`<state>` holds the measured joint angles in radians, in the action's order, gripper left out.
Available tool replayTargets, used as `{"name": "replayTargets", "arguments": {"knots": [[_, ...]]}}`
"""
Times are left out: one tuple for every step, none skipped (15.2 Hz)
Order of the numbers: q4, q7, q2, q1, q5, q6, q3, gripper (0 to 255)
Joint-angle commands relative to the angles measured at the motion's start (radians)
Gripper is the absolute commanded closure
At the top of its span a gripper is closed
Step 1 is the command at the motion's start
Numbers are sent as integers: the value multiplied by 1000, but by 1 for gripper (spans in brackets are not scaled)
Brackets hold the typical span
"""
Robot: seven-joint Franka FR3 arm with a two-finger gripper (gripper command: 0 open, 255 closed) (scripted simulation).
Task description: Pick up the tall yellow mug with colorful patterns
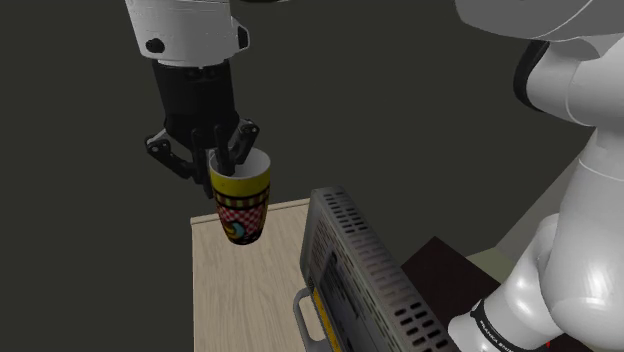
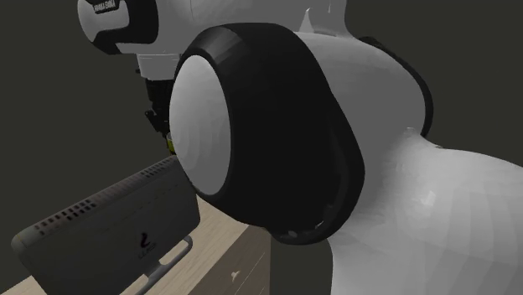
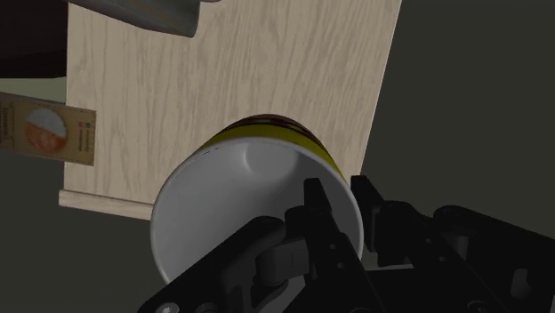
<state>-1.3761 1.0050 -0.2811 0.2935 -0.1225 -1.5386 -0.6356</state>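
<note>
In the shoulder view the black tool point(image 1: 228, 158) pinches the rim of the tall yellow mug point(image 1: 242, 205), which has red checks and is white inside. The mug hangs a bit tilted over the far end of the wooden counter point(image 1: 240, 300), near a grey box point(image 1: 360, 270) with holes. In the second exterior view the arm point(image 2: 268, 126) is big in front, and the grey box point(image 2: 109, 222) stands on the counter point(image 2: 226, 264). In the wrist view the tool point(image 3: 342, 200) has one finger inside the mug point(image 3: 240, 196) and one outside, tight on its rim.
</note>
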Motion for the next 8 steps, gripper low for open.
{"name": "replayTargets", "arguments": {"knots": [[37,-1,-6,4,-3,32,0,255],[57,0,-11,7,-6,48,0,255],[78,2,-16,12,-9,64,-1,255],[99,3,-22,16,-13,80,-1,255],[121,5,-28,21,-16,97,-1,255],[144,7,-35,26,-20,114,-1,255],[148,7,-36,27,-21,116,-1,255],[147,7,-36,27,-21,116,-1,255]]}}
